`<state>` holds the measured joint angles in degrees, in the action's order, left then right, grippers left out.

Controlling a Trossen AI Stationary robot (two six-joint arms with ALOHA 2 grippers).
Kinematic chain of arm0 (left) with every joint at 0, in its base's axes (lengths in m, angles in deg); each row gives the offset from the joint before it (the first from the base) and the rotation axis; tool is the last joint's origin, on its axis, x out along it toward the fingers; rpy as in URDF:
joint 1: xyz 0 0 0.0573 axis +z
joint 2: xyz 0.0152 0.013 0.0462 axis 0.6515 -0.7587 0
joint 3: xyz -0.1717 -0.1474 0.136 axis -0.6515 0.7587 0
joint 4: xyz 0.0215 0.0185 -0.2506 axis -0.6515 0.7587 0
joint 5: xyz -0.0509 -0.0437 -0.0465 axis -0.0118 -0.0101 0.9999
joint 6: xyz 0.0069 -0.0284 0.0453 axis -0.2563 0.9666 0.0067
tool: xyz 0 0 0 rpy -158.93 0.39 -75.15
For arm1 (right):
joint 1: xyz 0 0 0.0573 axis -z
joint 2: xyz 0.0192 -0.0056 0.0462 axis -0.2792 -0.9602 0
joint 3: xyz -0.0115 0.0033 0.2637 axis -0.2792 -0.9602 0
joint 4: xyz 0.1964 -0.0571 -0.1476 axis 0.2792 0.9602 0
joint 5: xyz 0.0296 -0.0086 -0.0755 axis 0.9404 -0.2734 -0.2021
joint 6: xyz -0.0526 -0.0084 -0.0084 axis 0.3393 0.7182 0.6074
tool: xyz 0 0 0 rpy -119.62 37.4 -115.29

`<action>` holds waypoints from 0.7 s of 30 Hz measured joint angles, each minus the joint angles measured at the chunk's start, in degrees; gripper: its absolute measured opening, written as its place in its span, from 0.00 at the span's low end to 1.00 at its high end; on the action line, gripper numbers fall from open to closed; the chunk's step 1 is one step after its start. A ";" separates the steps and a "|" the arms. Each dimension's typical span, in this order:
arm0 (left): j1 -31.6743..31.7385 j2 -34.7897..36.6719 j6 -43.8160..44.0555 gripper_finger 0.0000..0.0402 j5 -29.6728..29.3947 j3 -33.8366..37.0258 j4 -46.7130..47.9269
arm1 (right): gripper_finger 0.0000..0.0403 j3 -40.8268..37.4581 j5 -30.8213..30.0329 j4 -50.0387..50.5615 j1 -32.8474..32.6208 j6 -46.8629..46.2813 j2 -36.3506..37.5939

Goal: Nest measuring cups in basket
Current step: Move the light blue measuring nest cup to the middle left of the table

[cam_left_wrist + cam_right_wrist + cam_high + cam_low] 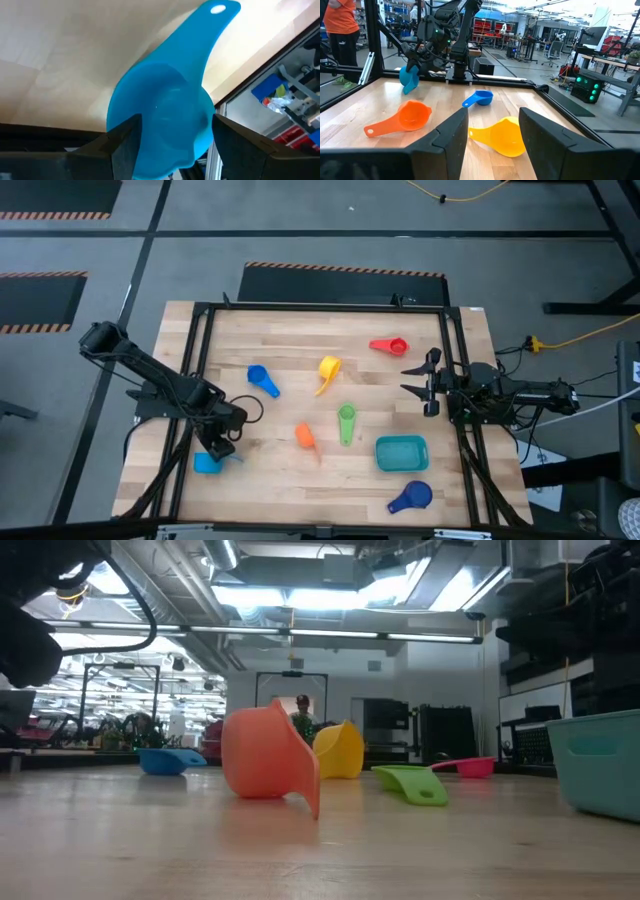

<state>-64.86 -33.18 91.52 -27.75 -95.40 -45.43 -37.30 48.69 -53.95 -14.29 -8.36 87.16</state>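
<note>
Now the left pincer is closing on the small light-blue plastic measuring cup between its fingers — handle pointing away. Next: carry it to the teal plastic basket, well apart across the desk, near the idle, open right pincer.

The table was pale wood with a block pattern. On it were a red cup, yellow cup, green cup, orange cup, two blue cups and a teal basket. A light blue cup sat between dark jaws.
</note>
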 joint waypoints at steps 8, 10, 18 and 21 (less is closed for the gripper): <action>-1.40 0.00 0.02 0.52 0.13 0.00 -0.16 | 0.45 0.00 -0.01 -0.02 -0.01 0.00 0.00; -1.86 0.00 0.02 0.51 0.13 0.00 -0.27 | 0.45 0.00 0.01 -0.01 0.00 0.01 0.02; -3.48 0.00 0.04 0.42 -0.31 0.00 -3.83 | 0.45 0.00 0.01 -0.02 0.01 0.00 0.02; -4.05 0.00 0.06 0.37 -1.36 0.00 -4.55 | 0.45 0.00 -0.01 0.00 0.01 0.00 0.00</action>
<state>-68.91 -33.18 91.58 -29.12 -95.40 -49.98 -37.30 48.68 -53.95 -14.28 -8.36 87.16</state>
